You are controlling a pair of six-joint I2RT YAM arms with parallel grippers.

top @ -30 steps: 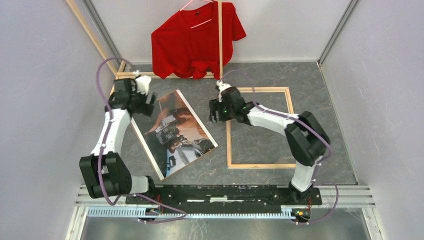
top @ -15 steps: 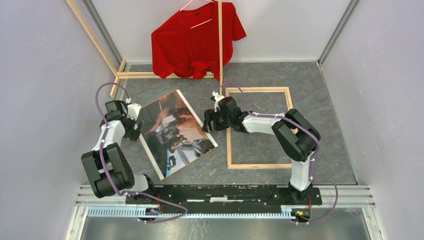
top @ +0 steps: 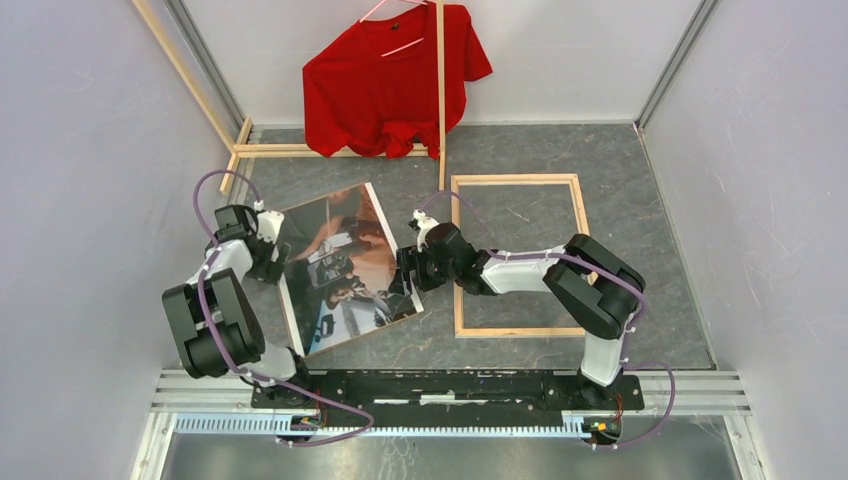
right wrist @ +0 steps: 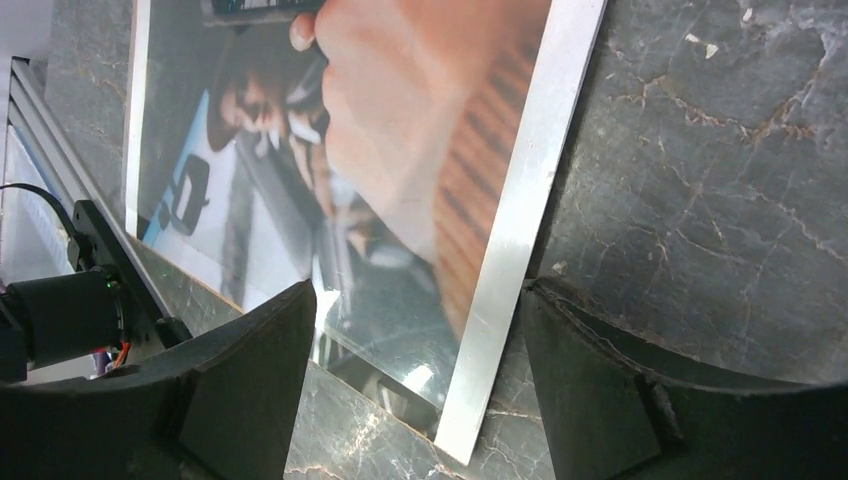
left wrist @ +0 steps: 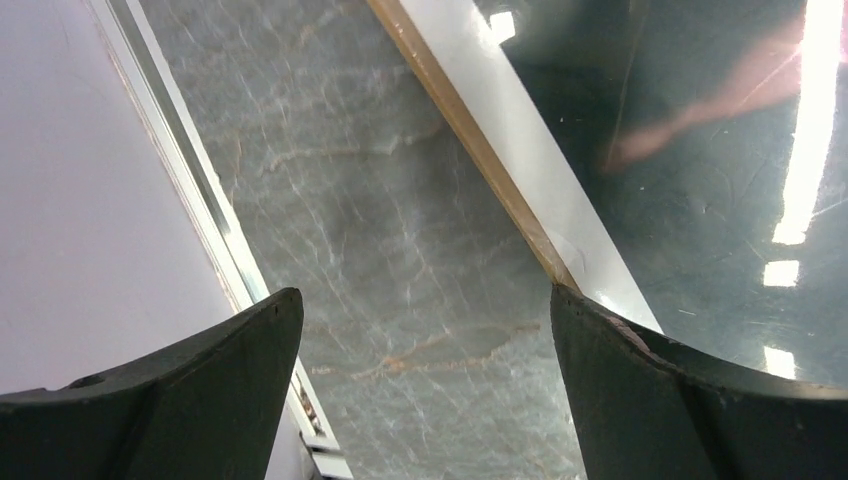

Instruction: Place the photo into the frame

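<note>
A red T-shirt [top: 390, 85] hangs on a wooden rack [top: 440, 100].

- On the photo [top: 345, 268], close to its near left corner, a white shirt [top: 335, 322] bears large dark figures that look like "10". In the right wrist view only a rounded "0" shape shows, too blurred to be sure.
- Nothing else on the photo can be read.
</note>
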